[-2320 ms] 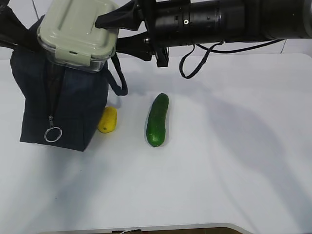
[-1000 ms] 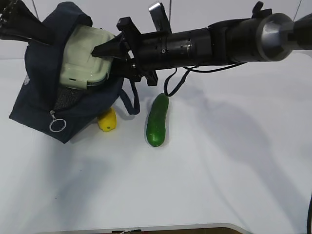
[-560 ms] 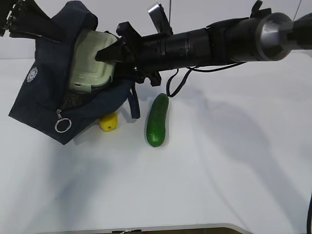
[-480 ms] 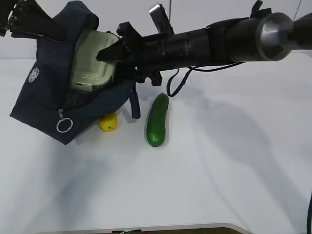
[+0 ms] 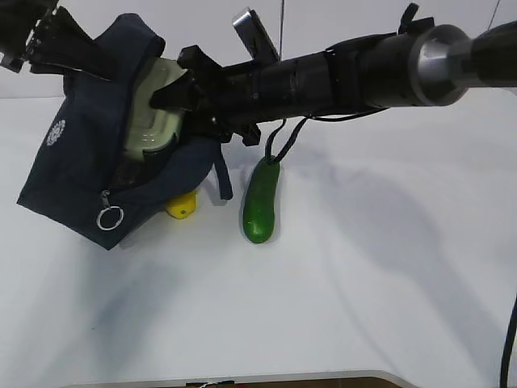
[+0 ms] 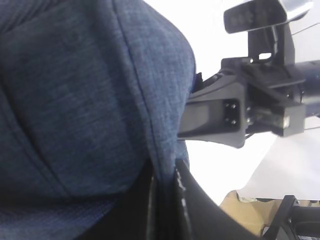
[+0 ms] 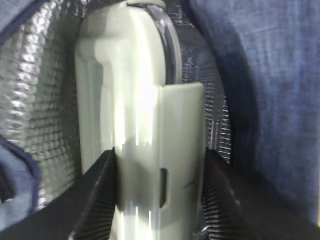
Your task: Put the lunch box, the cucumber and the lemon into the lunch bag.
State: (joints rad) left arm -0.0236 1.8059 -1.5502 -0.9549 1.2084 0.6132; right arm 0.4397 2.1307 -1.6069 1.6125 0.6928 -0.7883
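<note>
Gripping the lunch box by its two sides, the right gripper reaches across from the right of the exterior view and holds the pale green box inside the mouth of the lunch bag, its fingers pressed against the lid on either side in the right wrist view, where the box stands on edge against the bag's silvery quilted lining. At the upper left, the left gripper is closed on the dark navy fabric at the bag's top edge, holding the bag tilted with its opening turned toward the right arm; the left wrist view shows the pinched cloth filling most of the frame, with the right arm's black wrist just beyond it. A zipper ring hangs at the bag's lower front, and one loop handle droops beside the opening. On the white table, the lemon lies partly tucked under the bag's lower edge, and the cucumber lies just to its right, apart from the bag, under the right arm
</note>
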